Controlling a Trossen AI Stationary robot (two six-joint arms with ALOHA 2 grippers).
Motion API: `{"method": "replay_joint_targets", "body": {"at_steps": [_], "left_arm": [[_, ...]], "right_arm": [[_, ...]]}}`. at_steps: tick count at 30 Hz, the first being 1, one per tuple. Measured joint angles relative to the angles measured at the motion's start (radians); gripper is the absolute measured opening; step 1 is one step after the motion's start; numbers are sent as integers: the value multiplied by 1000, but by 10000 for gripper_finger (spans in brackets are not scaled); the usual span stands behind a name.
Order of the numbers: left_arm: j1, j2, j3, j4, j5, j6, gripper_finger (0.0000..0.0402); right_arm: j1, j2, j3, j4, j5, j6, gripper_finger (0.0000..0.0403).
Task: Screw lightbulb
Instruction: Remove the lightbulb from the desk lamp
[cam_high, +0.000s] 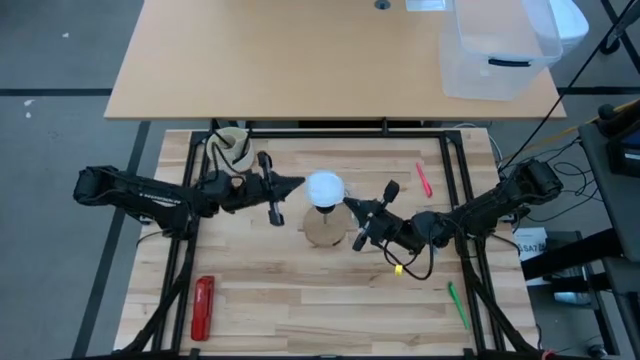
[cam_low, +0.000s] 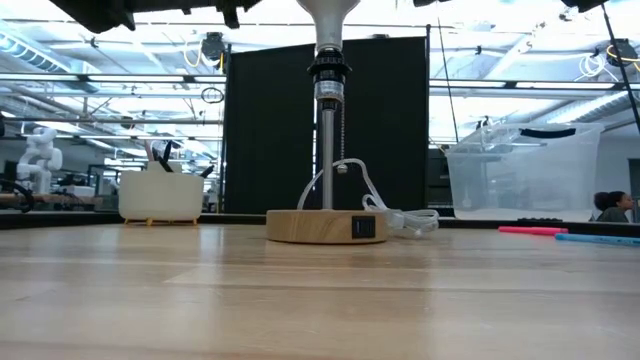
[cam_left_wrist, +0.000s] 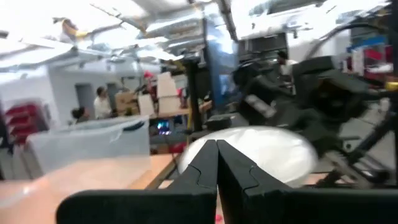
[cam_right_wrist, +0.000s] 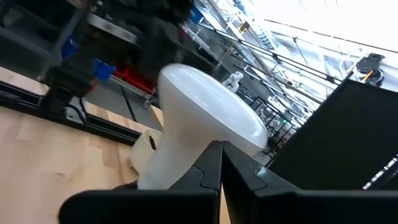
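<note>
1. The lightbulb (cam_high: 325, 187) sits at the table's centre, on top of a lamp stand, with its white dome uppermost. From overhead the dome hides most of the post.
2. Low view: the bulb's tapering neck (cam_low: 329, 22) enters a black socket (cam_low: 329, 70) on a metal post (cam_low: 327, 150). The post rises from a round wooden base (cam_low: 326, 226) with a black switch on its side. A white cord (cam_low: 400, 218) trails from the base.
3. The left gripper (cam_high: 299, 184) is at the bulb's 9 o'clock, with its tips just beside the dome. Its fingers are clenched together on nothing. In the left wrist view the closed fingers (cam_left_wrist: 217, 171) point at the dome (cam_left_wrist: 261, 152).
4. The right gripper (cam_high: 349, 205) is at the bulb's 4 o'clock, close to the dome. Its fingers are likewise pressed shut and hold nothing. In the right wrist view the bulb (cam_right_wrist: 199, 134) fills the space just ahead of the closed tips (cam_right_wrist: 221, 167). Whether either gripper touches the bulb, I cannot tell.
5. Other items on the wooden table (cam_high: 300, 300), clock directions taken from the bulb:
   - a red tool (cam_high: 203, 307) at 7 o'clock, near the edge
   - a pink pen (cam_high: 424, 179) at 3 o'clock
   - a green pen (cam_high: 457, 304) at 5 o'clock
   - a small cream holder (cam_high: 232, 146) at 10 o'clock
6. A clear plastic bin (cam_high: 500, 50) stands on the far desk, at 1 o'clock.
</note>
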Motion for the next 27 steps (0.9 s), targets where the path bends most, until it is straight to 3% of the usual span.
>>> {"method": "replay_joint_targets", "body": {"at_steps": [9,14,27], "left_arm": [[79,25,0,-32,75,-139,0],[73,32,0,-32,91,-140,0],[69,32,0,-31,127,-143,0]], "right_arm": [[34,0,0,5,-34,-22,0],[24,0,0,32,-80,-32,0],[-9,0,0,41,-58,-29,0]]}}
